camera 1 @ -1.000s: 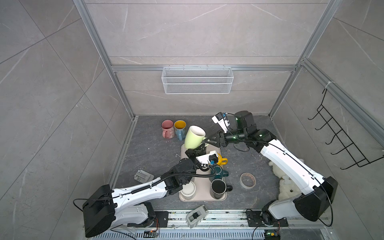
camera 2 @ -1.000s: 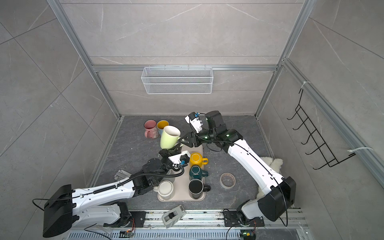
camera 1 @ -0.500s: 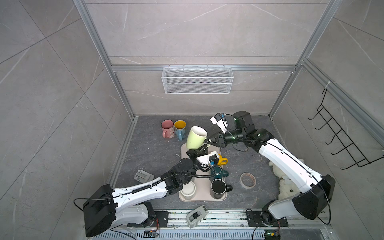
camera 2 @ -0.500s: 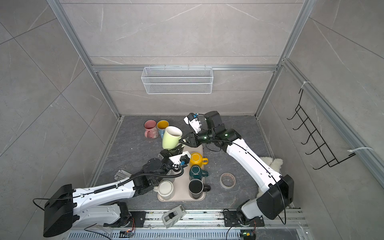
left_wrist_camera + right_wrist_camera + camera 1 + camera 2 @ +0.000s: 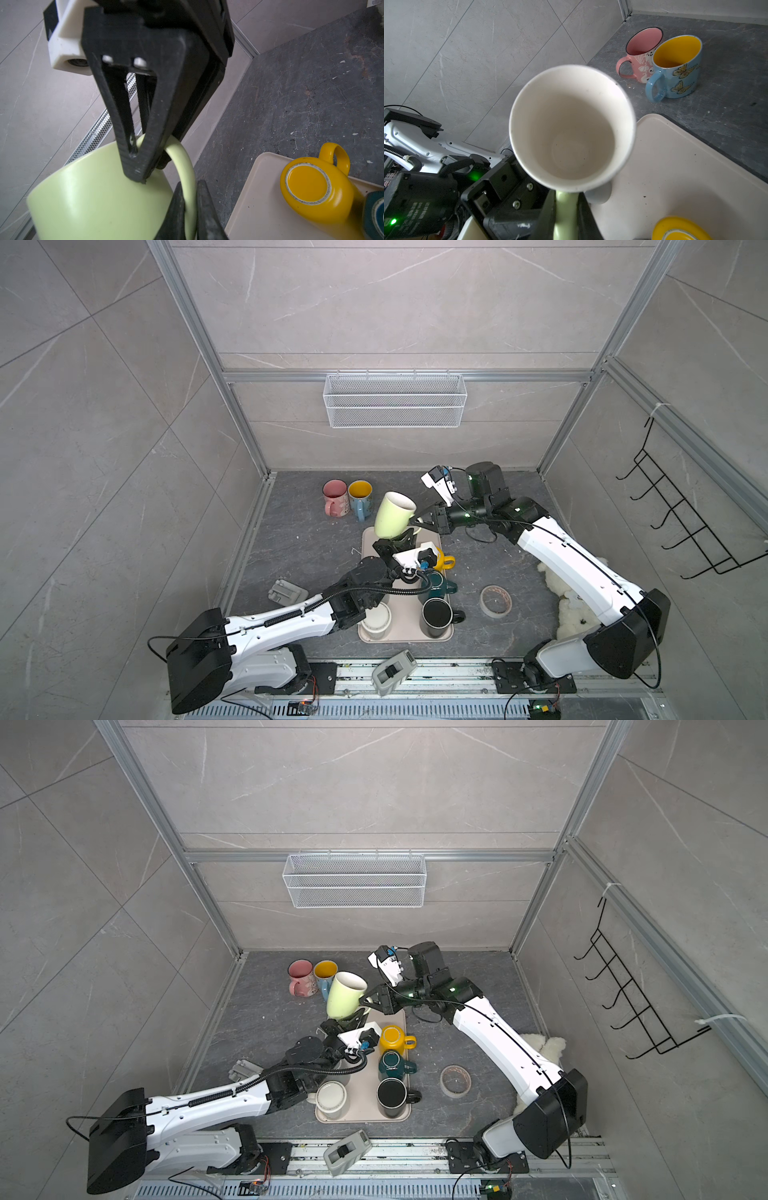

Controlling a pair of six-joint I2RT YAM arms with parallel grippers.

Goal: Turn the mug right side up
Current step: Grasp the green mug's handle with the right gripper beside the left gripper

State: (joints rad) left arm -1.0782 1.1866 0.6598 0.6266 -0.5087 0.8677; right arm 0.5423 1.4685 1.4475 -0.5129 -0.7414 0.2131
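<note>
the green mug (image 5: 93, 197), the teal mug (image 5: 375, 216) and the yellow mug (image 5: 681, 230) run off wrist view edges.

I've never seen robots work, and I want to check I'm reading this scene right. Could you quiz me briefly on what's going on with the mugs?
1. True or false: the pale green mug stands on the beige tray.
2. Which part of it do the left gripper and the right gripper both clamp? A rim, B handle, C base.
3. How many mugs stand on the dark floor, off the tray?

Key:
1. False: both grippers hold it in the air.
2. B.
3. Two: the pink mug and the blue butterfly mug.
</note>
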